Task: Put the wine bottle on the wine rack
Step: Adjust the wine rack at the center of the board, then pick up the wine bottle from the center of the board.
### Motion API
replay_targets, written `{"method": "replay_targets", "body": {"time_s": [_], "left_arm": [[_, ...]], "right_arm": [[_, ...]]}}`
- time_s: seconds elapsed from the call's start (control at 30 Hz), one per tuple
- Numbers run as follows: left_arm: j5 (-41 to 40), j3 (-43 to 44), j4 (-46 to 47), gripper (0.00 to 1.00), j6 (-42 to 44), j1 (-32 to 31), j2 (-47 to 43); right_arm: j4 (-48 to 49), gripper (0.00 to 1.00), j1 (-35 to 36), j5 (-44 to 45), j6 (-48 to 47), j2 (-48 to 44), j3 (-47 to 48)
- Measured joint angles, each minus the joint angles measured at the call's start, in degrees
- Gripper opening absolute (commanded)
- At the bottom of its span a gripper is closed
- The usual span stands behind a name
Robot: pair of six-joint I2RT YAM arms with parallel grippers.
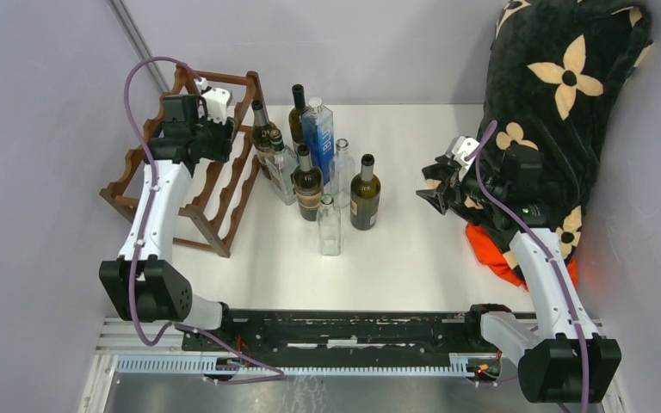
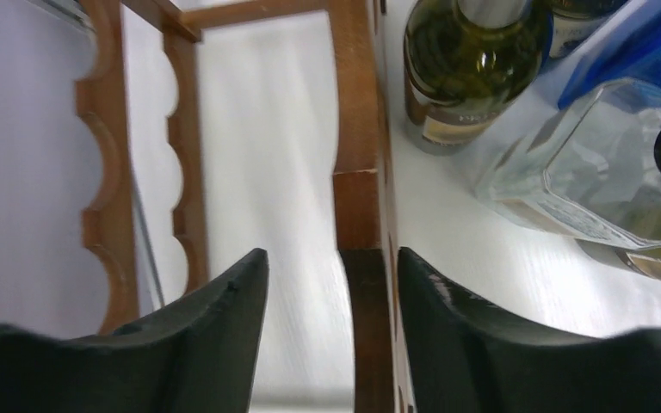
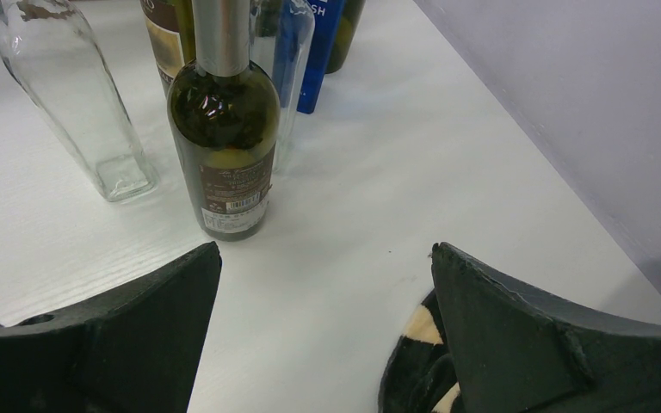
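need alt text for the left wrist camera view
The left claw hangs open over a brown wooden wine rack, one bar of it between the dark fingers. At upper right a green wine bottle, a clear glass bottle and a blue bottle stand on the white table.

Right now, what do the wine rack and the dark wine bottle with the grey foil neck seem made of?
The wine rack: likely wood, reddish-brown stain, low sheen; faint grain shows along its post. The dark wine bottle: dark green glass, glossy; it carries bright reflections and a paper-looking label.
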Motion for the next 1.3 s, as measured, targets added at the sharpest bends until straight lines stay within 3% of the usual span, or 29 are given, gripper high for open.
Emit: {"method": "replay_targets", "body": {"time_s": [0.23,0.4,0.63,0.93,1.07,1.3], "left_arm": [[-2.5,-0.5,4.7,1.00,-3.4,0.3,-7.3],[-1.9,-0.6,6.6,1.00,-10.1,0.3,-15.6],[6.9,-6.8,10.5,0.99,-28.3,0.3,-26.8],[19.7,-12.9,10.8,0.93,-40.0,-0.9,-28.5],[20.0,-13.2,10.9,0.92,-39.9,-6.6,-29.9],[12.1,-14.0,10.2,0.92,-37.0,-26.6,-30.4]], "right_arm": [[-0.2,0.98,0.9,0.0,-0.1,0.0,0.0],[-1.6,0.98,1.6,-0.4,-1.1,0.0,0.1],[-4.1,0.98,1.6,-2.3,-2.6,0.0,0.5],[-6.6,0.98,1.6,-5.3,-5.4,-0.6,0.7],[-6.6,0.98,1.6,-6.5,-5.9,-0.9,0.7],[-7.5,0.98,1.6,-7.3,-7.0,-0.9,0.7]]}}
